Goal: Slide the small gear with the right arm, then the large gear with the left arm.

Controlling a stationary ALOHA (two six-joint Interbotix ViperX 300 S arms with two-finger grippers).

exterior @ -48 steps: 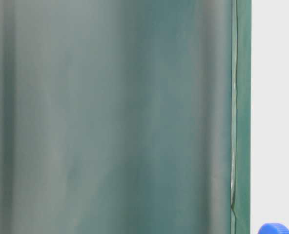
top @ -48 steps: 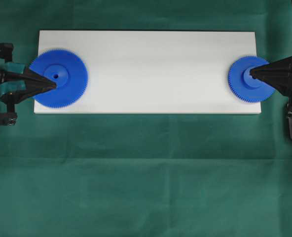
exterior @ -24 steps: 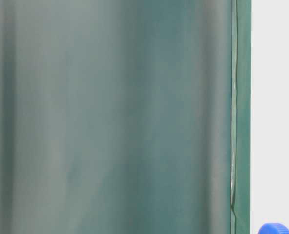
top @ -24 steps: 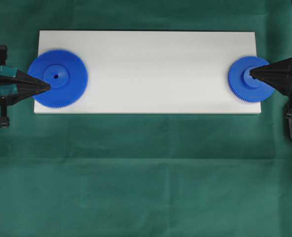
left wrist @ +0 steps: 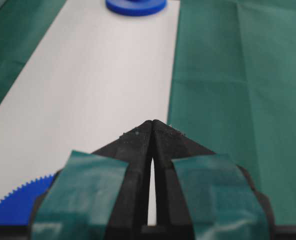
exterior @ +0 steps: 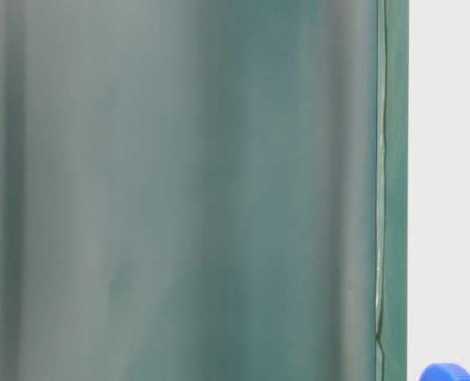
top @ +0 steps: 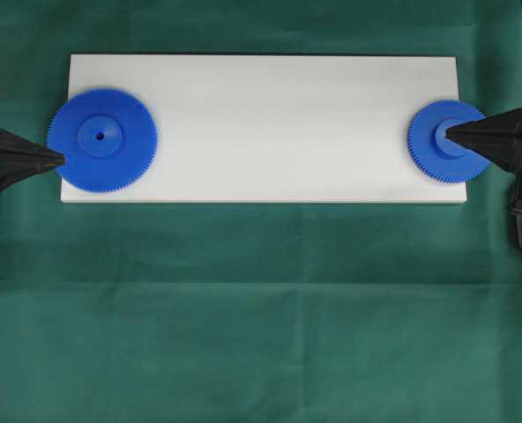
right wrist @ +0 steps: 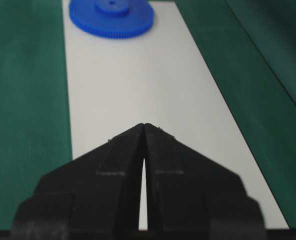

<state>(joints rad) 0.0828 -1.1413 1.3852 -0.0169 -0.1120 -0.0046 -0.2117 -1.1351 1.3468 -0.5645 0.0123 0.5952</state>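
The large gear [top: 102,139] lies flat at the left end of the white board [top: 270,123], overhanging its left edge. The left gripper [top: 58,159] has its fingers pressed together, tip at the gear's left rim. The small gear [top: 448,141] lies at the right end. The right gripper [top: 449,134], fingers together, points at its hub. A green cloth [top: 261,308] covers the table.
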